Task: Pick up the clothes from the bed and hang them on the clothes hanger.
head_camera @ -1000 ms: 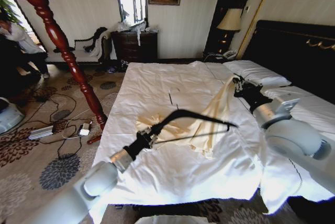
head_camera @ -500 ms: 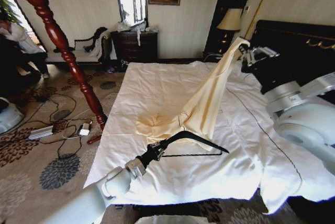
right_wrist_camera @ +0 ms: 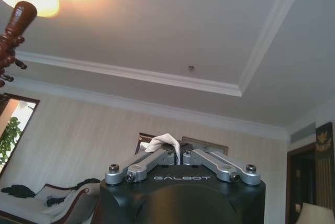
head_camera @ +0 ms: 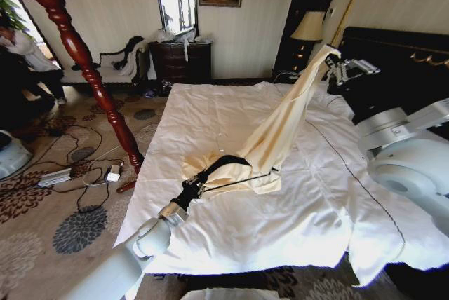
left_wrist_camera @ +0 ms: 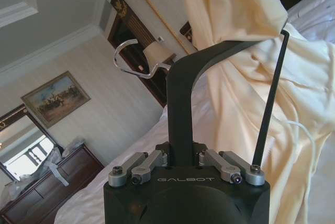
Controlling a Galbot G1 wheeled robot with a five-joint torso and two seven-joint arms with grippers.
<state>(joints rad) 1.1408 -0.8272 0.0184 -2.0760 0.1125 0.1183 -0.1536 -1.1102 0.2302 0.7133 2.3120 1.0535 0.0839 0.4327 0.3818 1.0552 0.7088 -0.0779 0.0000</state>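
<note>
My right gripper [head_camera: 335, 62] is up at about one o'clock in the head view, above the far right part of the bed [head_camera: 210, 237] and in front of the dark headboard [head_camera: 400, 62]. Its fingers are pinched together on a corner of the shirt [head_camera: 277, 135]; in the right wrist view that gripper [right_wrist_camera: 181, 156] has a small white tuft of cloth poking out between the closed tips, with the ceiling beyond. From that pinch the pale yellow shirt hangs down as a long slanted drape toward seven o'clock, and its lower end lies bunched on the white duvet near the middle of the bed.

My left gripper [head_camera: 191, 189] sits low at about seven o'clock from the picture's centre, over the near left part of the bed. It is clamped on the black hanger [head_camera: 228, 167], which reaches out toward three o'clock and lies against the bunched lower end of the shirt. In the left wrist view the left gripper [left_wrist_camera: 182, 157] is closed around the hanger's [left_wrist_camera: 180, 103] thick black shoulder at its outer end, the silver hook [left_wrist_camera: 137, 62] curves off farther up, the thin bottom bar runs up along the fabric, and the shirt [left_wrist_camera: 246, 77] drapes over and behind the hanger's far end. I cannot tell whether that end is inside the shirt or only touching it
</note>
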